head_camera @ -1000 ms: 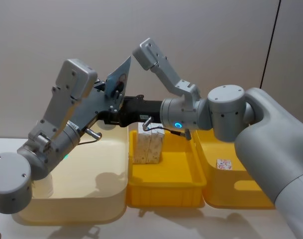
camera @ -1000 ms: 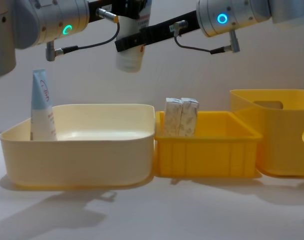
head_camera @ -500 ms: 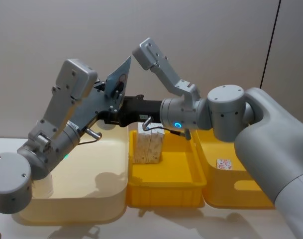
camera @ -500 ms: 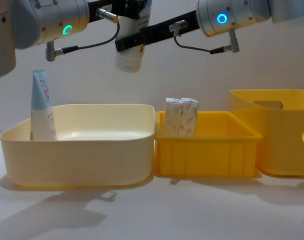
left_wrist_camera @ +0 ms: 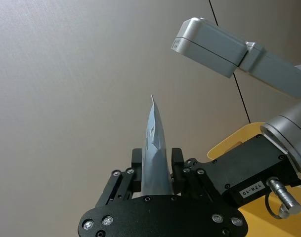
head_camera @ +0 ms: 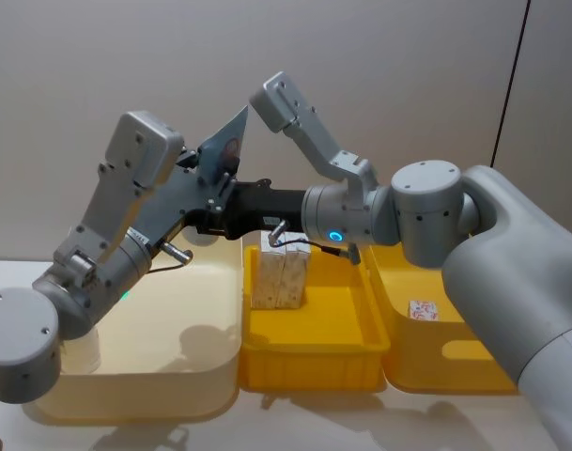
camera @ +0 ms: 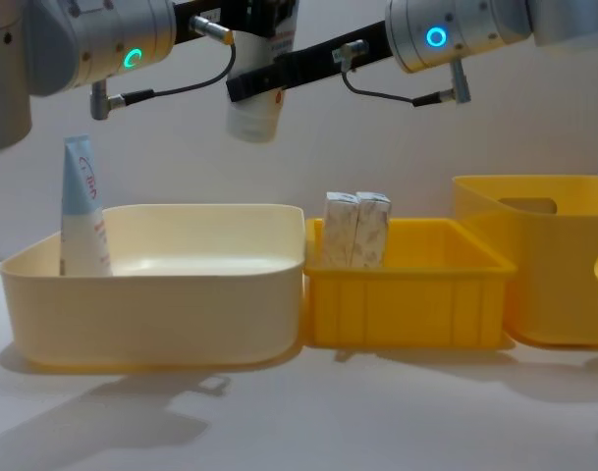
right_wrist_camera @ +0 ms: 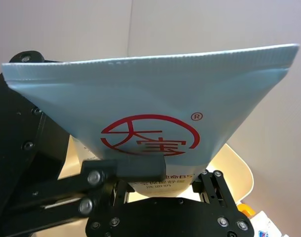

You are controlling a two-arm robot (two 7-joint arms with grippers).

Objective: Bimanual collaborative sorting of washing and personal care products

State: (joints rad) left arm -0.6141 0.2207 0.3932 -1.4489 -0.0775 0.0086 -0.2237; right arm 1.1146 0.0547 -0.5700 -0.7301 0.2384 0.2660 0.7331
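The left gripper [left_wrist_camera: 156, 165] has begun to open: the right gripper [right_wrist_camera: 140, 173] alone stays clamped on the light, soft, light-blue squeeze tube [head_camera: 222, 150], best held mid-body.

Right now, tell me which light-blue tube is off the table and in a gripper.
The tube held in the air above the cream bin, cap down, in the right gripper. The other tube stands upright inside that bin's left corner.
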